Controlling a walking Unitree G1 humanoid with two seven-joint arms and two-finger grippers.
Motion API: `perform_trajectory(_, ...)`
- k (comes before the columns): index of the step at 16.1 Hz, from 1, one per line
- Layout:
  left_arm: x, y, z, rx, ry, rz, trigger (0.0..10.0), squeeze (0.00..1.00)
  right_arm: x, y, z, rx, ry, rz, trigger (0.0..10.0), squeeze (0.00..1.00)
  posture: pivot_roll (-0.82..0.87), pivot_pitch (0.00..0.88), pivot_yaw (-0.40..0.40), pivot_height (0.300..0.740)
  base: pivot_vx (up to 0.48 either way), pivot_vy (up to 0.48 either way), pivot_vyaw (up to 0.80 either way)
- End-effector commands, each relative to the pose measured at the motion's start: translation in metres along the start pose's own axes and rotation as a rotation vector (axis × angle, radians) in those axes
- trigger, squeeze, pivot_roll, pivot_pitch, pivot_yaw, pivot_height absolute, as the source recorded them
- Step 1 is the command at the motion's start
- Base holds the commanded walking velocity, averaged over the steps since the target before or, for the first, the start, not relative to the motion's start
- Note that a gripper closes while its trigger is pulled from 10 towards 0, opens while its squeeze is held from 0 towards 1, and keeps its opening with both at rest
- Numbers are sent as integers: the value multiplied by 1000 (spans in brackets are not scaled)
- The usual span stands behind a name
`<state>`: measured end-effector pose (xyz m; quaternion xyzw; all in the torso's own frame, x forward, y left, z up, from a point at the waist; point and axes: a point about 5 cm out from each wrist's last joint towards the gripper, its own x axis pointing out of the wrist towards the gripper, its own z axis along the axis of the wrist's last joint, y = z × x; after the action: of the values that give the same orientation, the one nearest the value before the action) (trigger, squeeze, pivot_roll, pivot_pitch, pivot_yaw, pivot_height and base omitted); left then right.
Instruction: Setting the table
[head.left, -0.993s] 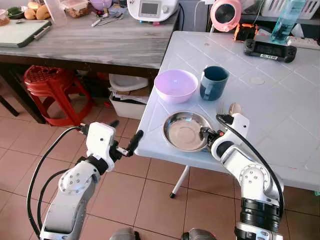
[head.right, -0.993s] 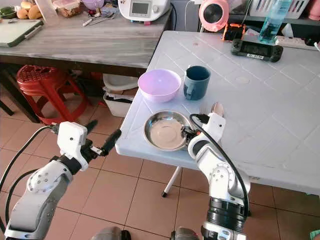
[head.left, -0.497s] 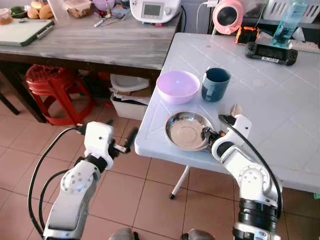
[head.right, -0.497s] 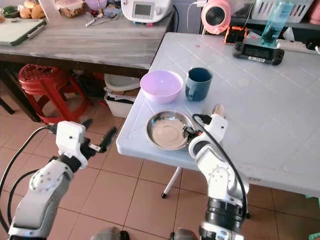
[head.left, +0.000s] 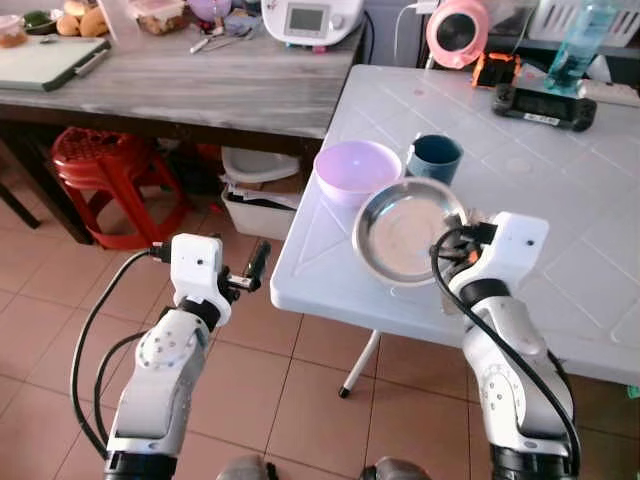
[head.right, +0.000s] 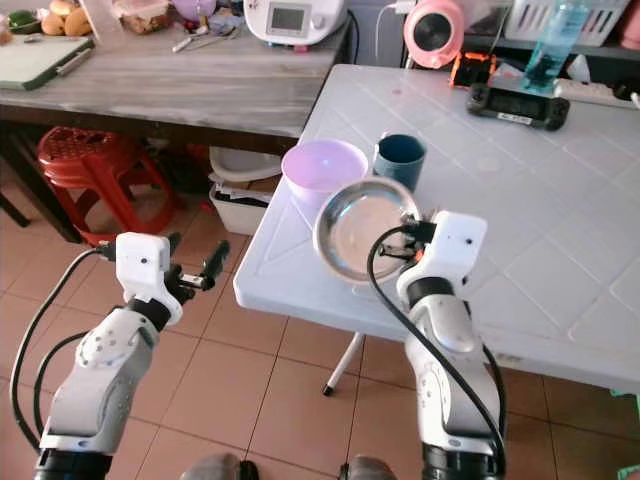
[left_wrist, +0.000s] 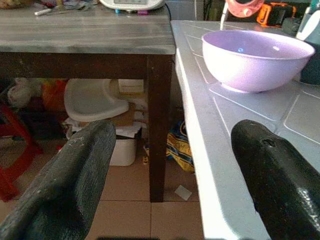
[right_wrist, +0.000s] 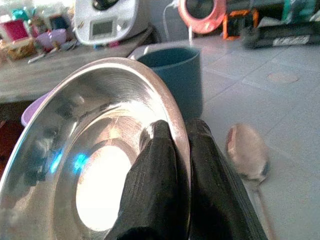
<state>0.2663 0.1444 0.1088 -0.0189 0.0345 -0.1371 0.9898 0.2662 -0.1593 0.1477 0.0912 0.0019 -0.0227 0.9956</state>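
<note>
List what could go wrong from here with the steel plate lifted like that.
1. The right pincer pinches the steel plate only at its rim, and the plate hangs tilted above the white table; it could slip or swing out.
2. The plate is close to the purple bowl and blue mug; a swing could knock them.
3. The spoon lies near the right pincer and could get bumped.

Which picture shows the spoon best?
The right wrist view: the metal spoon lies close up on the white table beside the jaws pinching the shiny steel plate. In both eye views the lifted plate and arm hide it.
</note>
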Motion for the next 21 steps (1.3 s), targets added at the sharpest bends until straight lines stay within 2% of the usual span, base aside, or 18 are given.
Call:
perform_trajectory(1, 3, -1, 2, 11, -13, -8, 10000, 0, -2, 5, 5, 7, -38, 5, 10000, 0, -35, 0, 34, 740, 0, 472, 0)
perform_trajectory(9, 6, -2, 2, 9, -19, 2, 10000, 0, 0, 3, 3, -27, -68, 3, 10000, 0, -36, 0, 27, 740, 0, 477, 0)
perform_trajectory(12, 10, -5, 3, 4, -54, -17, 10000, 0, 2, 5, 3, -41, -75, 14, 10000, 0, -43, 0, 25, 740, 0, 451, 0)
perform_trajectory(16, 11, -9, 3, 22, -70, -34, 10000, 0, 4, 4, 4, -53, -92, 10, 10000, 0, -43, 0, 23, 740, 316, 352, 0)
perform_trajectory(21, 13, -9, 3, 54, -76, -31, 10000, 0, 7, 6, 4, -59, -104, 18, 10000, 0, -40, 0, 20, 740, 474, 0, 0)
